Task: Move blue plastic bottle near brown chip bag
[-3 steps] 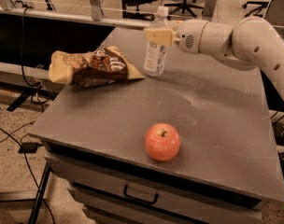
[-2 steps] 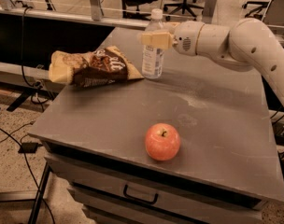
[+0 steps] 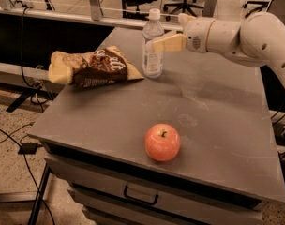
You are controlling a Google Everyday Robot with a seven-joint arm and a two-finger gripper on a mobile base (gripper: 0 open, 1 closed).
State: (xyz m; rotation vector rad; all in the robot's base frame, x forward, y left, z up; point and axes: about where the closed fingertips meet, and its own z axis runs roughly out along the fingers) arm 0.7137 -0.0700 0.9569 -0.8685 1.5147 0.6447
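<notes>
The blue plastic bottle (image 3: pixel 152 62), clear with a white cap and a pale label, stands upright on the grey table (image 3: pixel 217 121). It is just right of the brown chip bag (image 3: pixel 93 67), close to the bag's right corner. The bag lies flat at the table's back left. My gripper (image 3: pixel 157 43) reaches in from the right at the bottle's upper half, and its tan tip crosses in front of the bottle. The white arm (image 3: pixel 236 34) extends off to the right.
A red apple (image 3: pixel 162 142) sits near the table's front edge, in the middle. The table has a drawer with a handle (image 3: pixel 140 196) below. Cables lie on the floor at the left. Office chairs and a rail stand behind the table.
The bottle has shifted a little to the left, closer to the chip bag. The gripper's tip now sits slightly further right on the bottle.
</notes>
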